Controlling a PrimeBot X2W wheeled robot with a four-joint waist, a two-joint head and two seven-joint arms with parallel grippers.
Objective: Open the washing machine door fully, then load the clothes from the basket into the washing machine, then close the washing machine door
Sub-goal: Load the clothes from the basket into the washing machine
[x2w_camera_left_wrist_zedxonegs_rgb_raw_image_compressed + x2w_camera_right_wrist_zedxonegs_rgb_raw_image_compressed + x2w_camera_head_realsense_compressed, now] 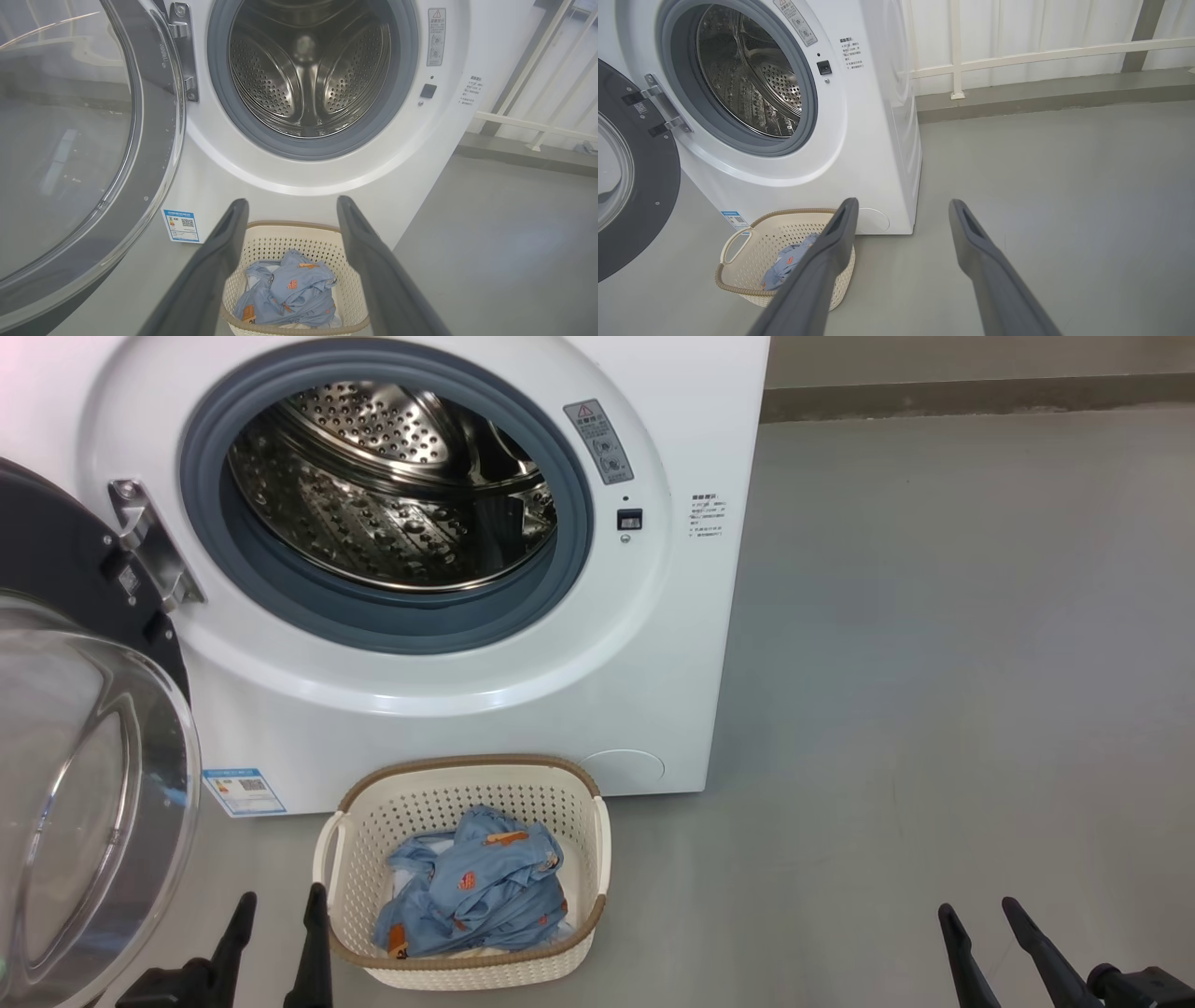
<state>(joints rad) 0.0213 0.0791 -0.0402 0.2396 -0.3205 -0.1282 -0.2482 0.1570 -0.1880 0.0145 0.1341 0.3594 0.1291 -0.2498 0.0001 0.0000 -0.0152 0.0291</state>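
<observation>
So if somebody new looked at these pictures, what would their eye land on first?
First the washing machine, a big white box filling the upper left of the head view, its mouth open onto a shiny steel drum. Next the washing machine door, swung out at far left with its bulging glass window. Then the basket on the floor before the machine, holding the clothes, crumpled light blue.

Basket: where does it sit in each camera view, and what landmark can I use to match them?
Head view: basket bottom centre, under the drum.
Left wrist view: basket bottom centre, between the jaws of the left gripper.
Right wrist view: basket lower left, partly behind a jaw of the right gripper.
Shared landmark: blue label sticker by the basket's upper-left corner.
</observation>
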